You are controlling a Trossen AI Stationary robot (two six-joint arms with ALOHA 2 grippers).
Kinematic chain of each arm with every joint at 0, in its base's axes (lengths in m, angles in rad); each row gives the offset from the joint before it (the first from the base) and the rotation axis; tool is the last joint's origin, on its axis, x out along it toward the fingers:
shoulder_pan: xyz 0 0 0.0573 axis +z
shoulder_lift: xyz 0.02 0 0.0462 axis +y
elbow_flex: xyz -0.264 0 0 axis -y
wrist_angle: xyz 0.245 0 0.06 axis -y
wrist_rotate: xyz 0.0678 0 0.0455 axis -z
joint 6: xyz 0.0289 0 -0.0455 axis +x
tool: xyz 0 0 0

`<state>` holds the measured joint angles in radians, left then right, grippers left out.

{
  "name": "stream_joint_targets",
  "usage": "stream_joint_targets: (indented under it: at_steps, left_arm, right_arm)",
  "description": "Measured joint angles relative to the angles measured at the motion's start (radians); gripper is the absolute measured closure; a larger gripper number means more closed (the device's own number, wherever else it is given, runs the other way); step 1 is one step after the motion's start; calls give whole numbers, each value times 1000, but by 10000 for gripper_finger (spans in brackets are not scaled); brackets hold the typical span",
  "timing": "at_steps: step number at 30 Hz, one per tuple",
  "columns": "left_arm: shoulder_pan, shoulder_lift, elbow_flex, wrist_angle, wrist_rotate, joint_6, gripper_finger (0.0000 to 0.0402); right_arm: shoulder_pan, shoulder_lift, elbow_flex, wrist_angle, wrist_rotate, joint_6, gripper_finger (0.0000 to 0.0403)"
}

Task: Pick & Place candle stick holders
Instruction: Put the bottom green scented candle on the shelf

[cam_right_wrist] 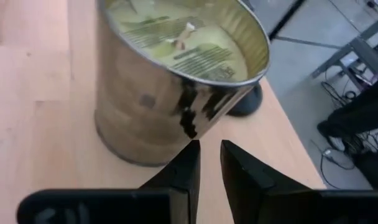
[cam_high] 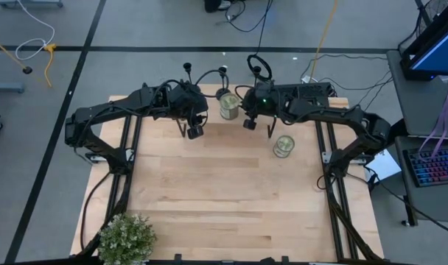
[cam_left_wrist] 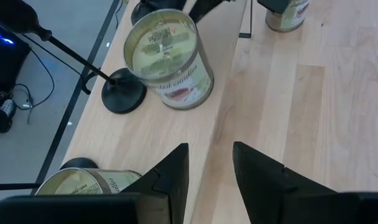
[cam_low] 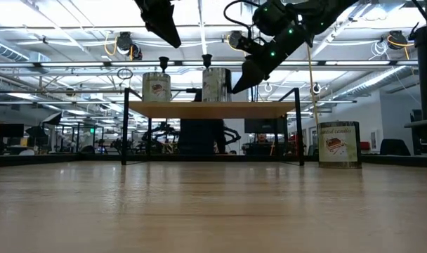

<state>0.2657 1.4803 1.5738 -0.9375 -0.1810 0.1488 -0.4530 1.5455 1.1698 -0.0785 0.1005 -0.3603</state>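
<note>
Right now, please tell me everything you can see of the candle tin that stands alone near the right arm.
The candle tin is a short round can of shiny gold-coloured metal, open at the top, with pale wax inside. In the low view a paper label with a red picture shows on its side. It stands upright on the wooden table, apart from the other tins at the back edge. Nothing touches it; the right end effector hangs nearby, to its left in the high view.

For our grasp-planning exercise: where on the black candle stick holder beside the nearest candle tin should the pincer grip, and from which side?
Grip the candle stick holder by its thin upright stem, just under the knob, which should stop slipping. Come down from above, fingers straddling the stem: the candle tin crowds the flat disc base, which offers little to hold.
</note>
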Motion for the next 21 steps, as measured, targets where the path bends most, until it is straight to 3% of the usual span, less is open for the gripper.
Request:
stream_joint_targets:
  at_steps: [21]
  left_arm:
    - [0,0,0,-4,5,-20,270]
  right_arm:
    - [10,-10,0,-27,-25,135,346]
